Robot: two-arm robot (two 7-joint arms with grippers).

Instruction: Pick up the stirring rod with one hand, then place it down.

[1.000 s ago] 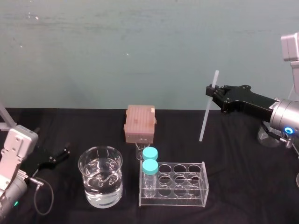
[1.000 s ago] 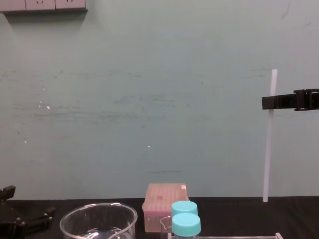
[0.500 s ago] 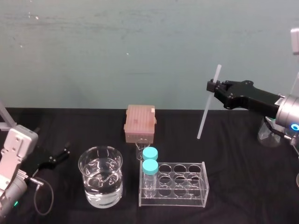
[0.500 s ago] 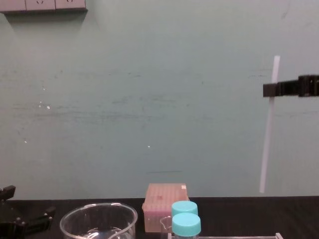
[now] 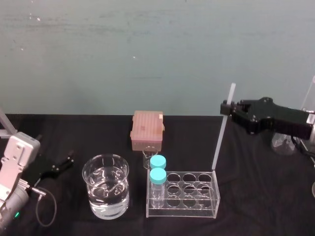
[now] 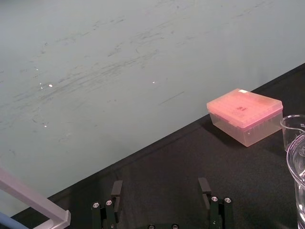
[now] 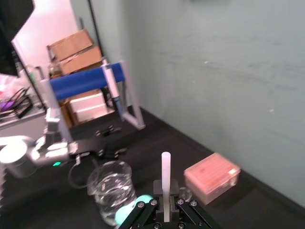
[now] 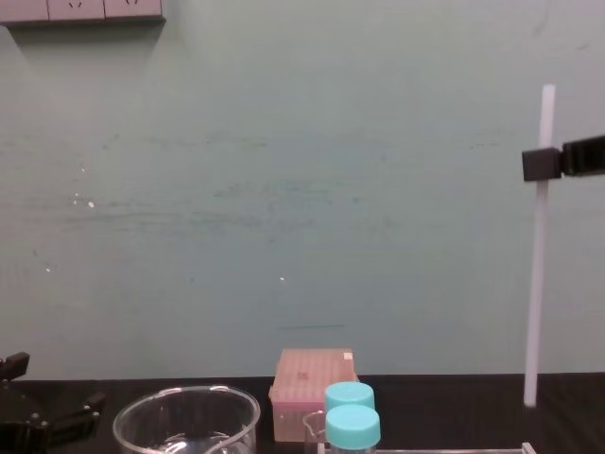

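The stirring rod (image 5: 222, 132) is a long white translucent stick hanging nearly upright in the air. My right gripper (image 5: 226, 109) is shut on it close to its top end. In the head view the rod's lower end hangs by the back right corner of the clear tube rack (image 5: 183, 195). The chest view shows the rod (image 8: 537, 284) at the far right, with the right gripper (image 8: 541, 165) clamped high on it. In the right wrist view the rod (image 7: 165, 171) rises from between the fingers (image 7: 157, 193). My left gripper (image 5: 59, 164) lies parked at the table's left side, open and holding nothing.
A glass beaker of water (image 5: 106, 192) stands left of the rack. Two blue-capped bottles (image 5: 158, 169) fill the rack's left holes. A pink box (image 5: 147, 130) sits behind them, and a small glass flask (image 5: 283, 142) at the far right. The black tabletop between box and flask is bare.
My right gripper has carried the rod nearer to me and slightly right. The rod has stayed almost upright. The left arm has not moved.
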